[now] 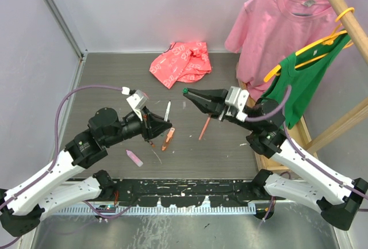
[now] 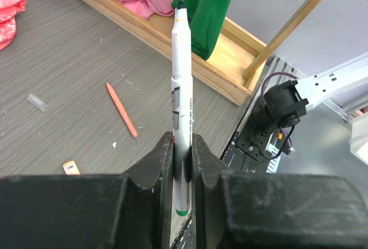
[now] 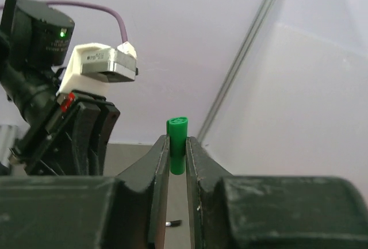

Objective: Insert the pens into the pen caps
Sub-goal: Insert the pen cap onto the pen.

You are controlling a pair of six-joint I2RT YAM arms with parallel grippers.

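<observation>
The left gripper (image 2: 183, 163) is clamped on a white marker (image 2: 181, 88), its fingers pressed against the barrel low down, so the marker sticks out well beyond the fingertips with its dark tip uncapped. The right gripper (image 3: 177, 154) is pinched narrow on a green cap (image 3: 177, 134), which stands out a little past the fingertips with its end facing away from the wrist. From above, both arms are raised over the grey table (image 1: 115, 76) and point toward each other with a clear gap between them, the green cap (image 1: 185, 91) showing at the tip of the right gripper (image 1: 190, 92) and the left gripper (image 1: 167, 128) lower and to its left. On the table lie an orange pen (image 1: 167, 140) just beside the left fingertips, a salmon-orange pen (image 1: 204, 129) below the right gripper, and a pink highlighter (image 1: 134, 157) near the left arm. A red patterned cloth (image 1: 181, 62) sits at the far side, and a pink shirt (image 1: 270, 25) and a green shirt (image 1: 302, 76) hang on a wooden rack (image 1: 339, 7) at the right.
</observation>
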